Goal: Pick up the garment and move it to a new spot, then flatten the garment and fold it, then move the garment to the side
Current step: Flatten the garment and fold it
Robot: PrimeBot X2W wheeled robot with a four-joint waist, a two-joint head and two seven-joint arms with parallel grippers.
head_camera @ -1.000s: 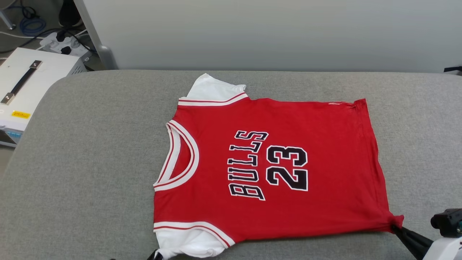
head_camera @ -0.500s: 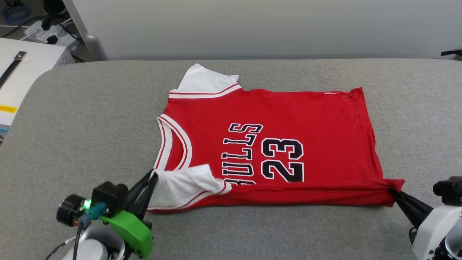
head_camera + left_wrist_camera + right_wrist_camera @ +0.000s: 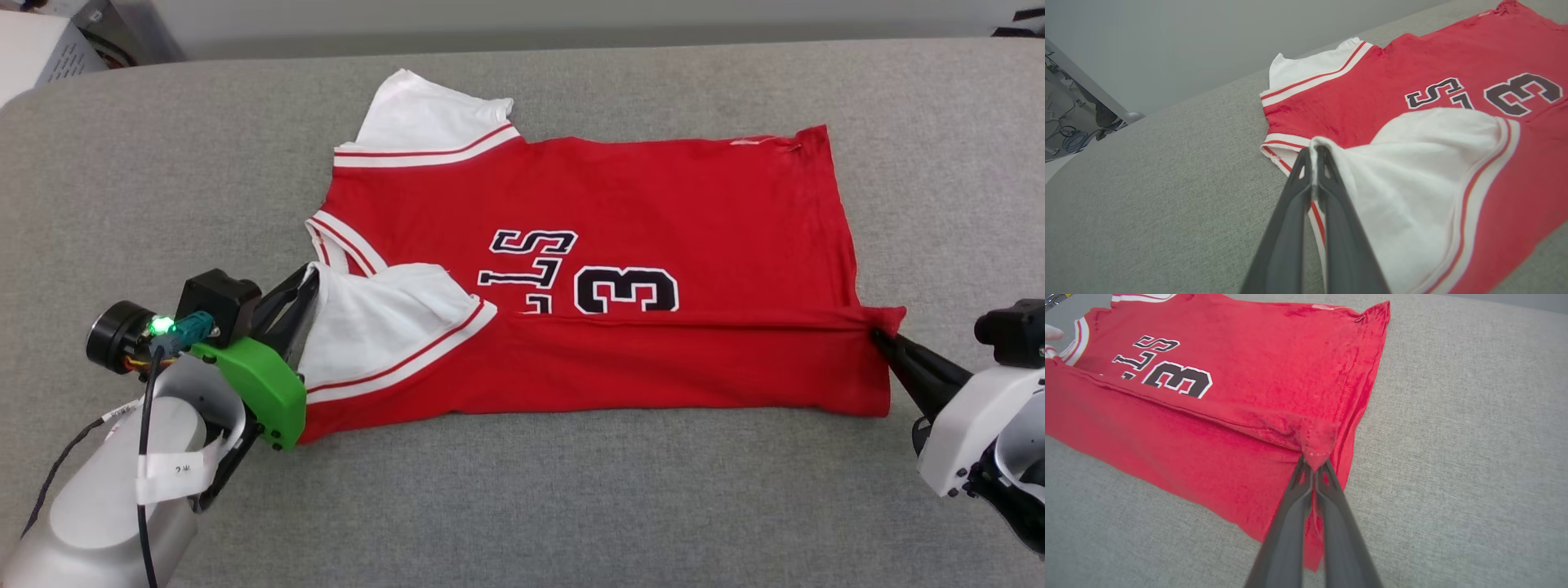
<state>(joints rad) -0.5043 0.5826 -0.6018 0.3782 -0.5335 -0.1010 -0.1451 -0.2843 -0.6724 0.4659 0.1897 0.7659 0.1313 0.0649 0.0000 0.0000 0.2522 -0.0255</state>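
Currently both clamped: left hand (image 3: 308,276) on sleeve (image 3: 375,327), right hand (image 3: 878,333) on hem corner (image 3: 890,315) of shirt (image 3: 653,188). Uneven carry could skew fold; thin pinches may slip.

Clock centred on the garment (image 3: 653,188), head view. Found bare table (image 3: 571,506) along the near strip at 6 o'clock, between the two arms: wide passage. Found more bare table at 9 o'clock beyond the collar (image 3: 343,245) and at 3 o'clock past the hem. Only a narrow strip at 12 o'clock, backed by a grey wall (image 3: 490,16). Obstructions noted: left tool (image 3: 309,273) clamped on the white sleeve (image 3: 367,327) at 8 o'clock, left arm (image 3: 106,490) running back toward 7; right tool (image 3: 878,333) clamped on the red hem corner (image 3: 890,314) at 4 o'clock, right arm (image 3: 971,425) behind it. White box (image 3: 28,49) off the table at 10 o'clock.
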